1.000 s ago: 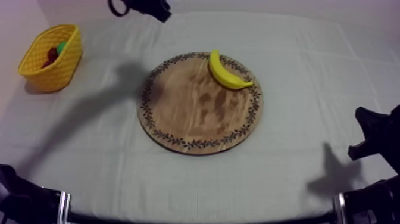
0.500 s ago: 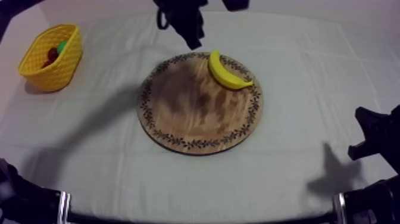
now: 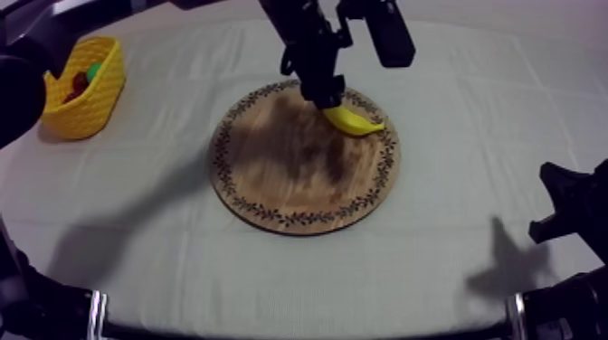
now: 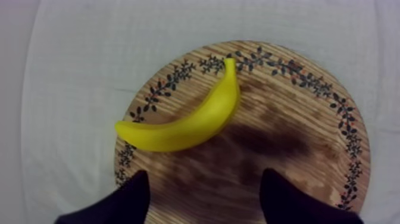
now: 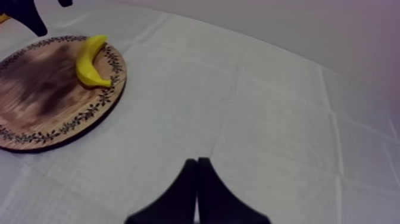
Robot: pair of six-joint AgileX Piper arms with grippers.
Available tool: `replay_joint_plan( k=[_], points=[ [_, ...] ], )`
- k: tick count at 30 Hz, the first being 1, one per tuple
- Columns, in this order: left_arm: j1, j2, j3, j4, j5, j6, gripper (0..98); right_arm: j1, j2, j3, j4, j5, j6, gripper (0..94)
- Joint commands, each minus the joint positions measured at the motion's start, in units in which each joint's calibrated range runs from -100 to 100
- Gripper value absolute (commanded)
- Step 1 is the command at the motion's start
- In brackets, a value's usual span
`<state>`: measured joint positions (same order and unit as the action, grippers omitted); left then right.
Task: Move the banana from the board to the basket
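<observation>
Holds the left gripper low over the far right edge of the board, directly above the banana, hiding one end of it in the top view. From the left wrist: fingers spread wide, bare wood between them, the banana just beyond the tips and untouched. Lying flat on the board, curved along the patterned rim, not lifted. Board in the middle of the table.

Rests the right gripper by the near right corner of the table, fingers pressed together into a narrow wedge, pinching nothing, well apart from the board. From the right wrist: banana at the board's edge, the left gripper near it.

Basket at the far left corner of the table, well apart from the board. Inside it, a small red fruit and a green thing, too hidden to tell its kind.
</observation>
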<state>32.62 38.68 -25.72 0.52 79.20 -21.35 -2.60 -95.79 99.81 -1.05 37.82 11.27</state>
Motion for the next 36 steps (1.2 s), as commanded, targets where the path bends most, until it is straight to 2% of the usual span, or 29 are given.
replay_joint_plan(
  k=[1,14,24,36],
  points=[
    [0.03,1.04,-0.78,0.10,0.10,-0.56,73.5,-0.01,0.03,-0.03,0.00,0.01,-0.01,0.2],
    [0.75,9.76,-6.54,-0.70,1.09,-3.83,70.8,-0.01,0.03,-0.03,0.00,0.01,-0.01,0.2],
    [0.79,15.73,-14.47,-1.53,3.65,-4.70,69.8,-0.01,0.03,-0.03,0.00,0.01,-0.01,0.2],
    [0.79,20.95,-17.91,-2.99,5.38,-5.64,65.9,-0.01,0.03,-0.03,0.00,0.01,-0.01,0.2]
  ],
)
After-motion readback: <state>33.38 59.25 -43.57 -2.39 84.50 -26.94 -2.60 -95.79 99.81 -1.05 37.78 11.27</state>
